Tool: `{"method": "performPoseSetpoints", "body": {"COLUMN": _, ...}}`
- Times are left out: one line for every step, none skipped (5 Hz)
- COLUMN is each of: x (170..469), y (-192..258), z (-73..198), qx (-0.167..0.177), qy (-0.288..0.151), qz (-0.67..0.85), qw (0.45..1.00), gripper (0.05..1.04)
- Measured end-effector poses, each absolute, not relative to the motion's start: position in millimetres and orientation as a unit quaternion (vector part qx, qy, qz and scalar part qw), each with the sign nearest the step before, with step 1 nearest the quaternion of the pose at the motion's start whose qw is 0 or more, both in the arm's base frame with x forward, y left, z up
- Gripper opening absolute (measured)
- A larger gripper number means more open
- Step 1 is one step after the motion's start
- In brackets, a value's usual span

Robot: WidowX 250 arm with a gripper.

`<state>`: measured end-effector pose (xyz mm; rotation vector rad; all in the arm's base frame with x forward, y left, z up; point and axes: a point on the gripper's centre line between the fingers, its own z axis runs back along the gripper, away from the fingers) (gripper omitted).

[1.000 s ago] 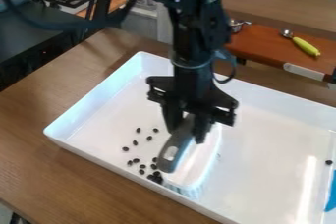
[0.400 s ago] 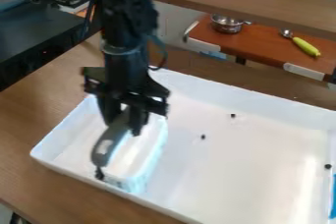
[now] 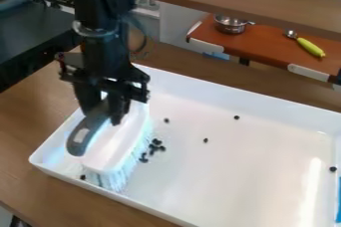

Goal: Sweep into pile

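Note:
At the left of the white tray, my gripper is shut on the grey handle of a white brush. The brush stands bristles down, close to the tray's left wall. Several dark beans lie in a loose cluster just right of the bristles. One bean rests above that cluster, another beside the brush's lower left end. Farther right are single beans, one near the back wall, one mid-tray and one at the right.
A blue object shows at the right edge. Behind the tray, a metal pot and a yellow-handled utensil rest on a reddish-brown counter, below a wooden shelf. The tray's raised walls surround the beans.
The gripper and brush have moved left across the tray. A cluster of beans now shows at the brush's right side, and the tray has shifted slightly left since the first frame.

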<state>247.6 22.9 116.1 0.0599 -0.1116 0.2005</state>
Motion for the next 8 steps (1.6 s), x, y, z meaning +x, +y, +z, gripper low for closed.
{"method": "performPoseSetpoints", "body": {"x": 257.6, "y": -0.5, "z": 124.4, "qx": 0.009, "qy": -0.064, "qz": 0.092, "qw": 0.994, "gripper": 0.47}}
{"method": "performPoseSetpoints", "body": {"x": 283.2, "y": -50.2, "z": 128.8, "qx": -0.034, "qy": -0.055, "qz": 0.079, "qw": 0.995, "gripper": 0.468}}
{"method": "performPoseSetpoints", "body": {"x": 307.7, "y": -98.9, "z": 133.4, "qx": -0.071, "qy": -0.052, "qz": 0.07, "qw": 0.994, "gripper": 0.468}}
{"method": "performPoseSetpoints", "body": {"x": 329.5, "y": -142.6, "z": 127.2, "qx": -0.083, "qy": -0.046, "qz": 0.049, "qw": 0.994, "gripper": 0.468}}
{"method": "performPoseSetpoints", "body": {"x": 345.4, "y": -173.9, "z": 123.2, "qx": -0.068, "qy": -0.061, "qz": 0.021, "qw": 0.996, "gripper": 0.467}}
{"method": "performPoseSetpoints", "body": {"x": 358.2, "y": -194.7, "z": 127.2, "qx": -0.041, "qy": -0.103, "qz": 0.002, "qw": 0.994, "gripper": 0.467}}
{"method": "performPoseSetpoints", "body": {"x": 364.7, "y": -207.2, "z": 139.4, "qx": 0.003, "qy": -0.162, "qz": -0.008, "qw": 0.987, "gripper": 0.467}}
{"method": "performPoseSetpoints", "body": {"x": 367.6, "y": -213.3, "z": 141.2, "qx": 0.029, "qy": -0.195, "qz": -0.008, "qw": 0.98, "gripper": 0.467}}
